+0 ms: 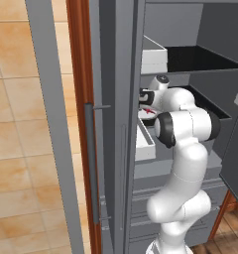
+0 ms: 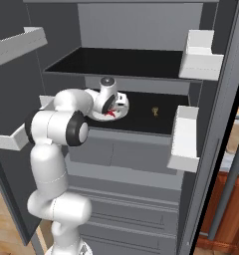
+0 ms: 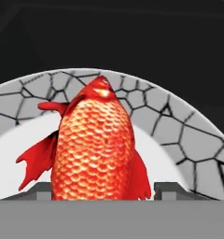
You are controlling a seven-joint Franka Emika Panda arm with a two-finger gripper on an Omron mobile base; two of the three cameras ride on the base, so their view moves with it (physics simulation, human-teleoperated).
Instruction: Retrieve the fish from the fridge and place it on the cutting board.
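Note:
The fridge (image 2: 141,25) stands open. On its middle dark shelf lies a white round plate (image 2: 123,111) with a grey cracked-pattern rim (image 3: 179,135). The bright red fish (image 3: 95,149) lies on this plate, also seen small in the right base view (image 2: 111,114) and the left base view (image 1: 149,111). My gripper (image 3: 107,191) reaches into the shelf and hangs right over the fish. It is open, with one fingertip on each side of the fish's body. The cutting board is partly in view.
White door bins (image 2: 183,137) (image 2: 201,55) hang on the right door and another (image 2: 17,45) on the left. A small yellowish item (image 2: 155,111) sits further right on the same shelf. The upper shelf (image 2: 121,62) is close above the hand. The grey bar handle (image 1: 89,163) runs down the door.

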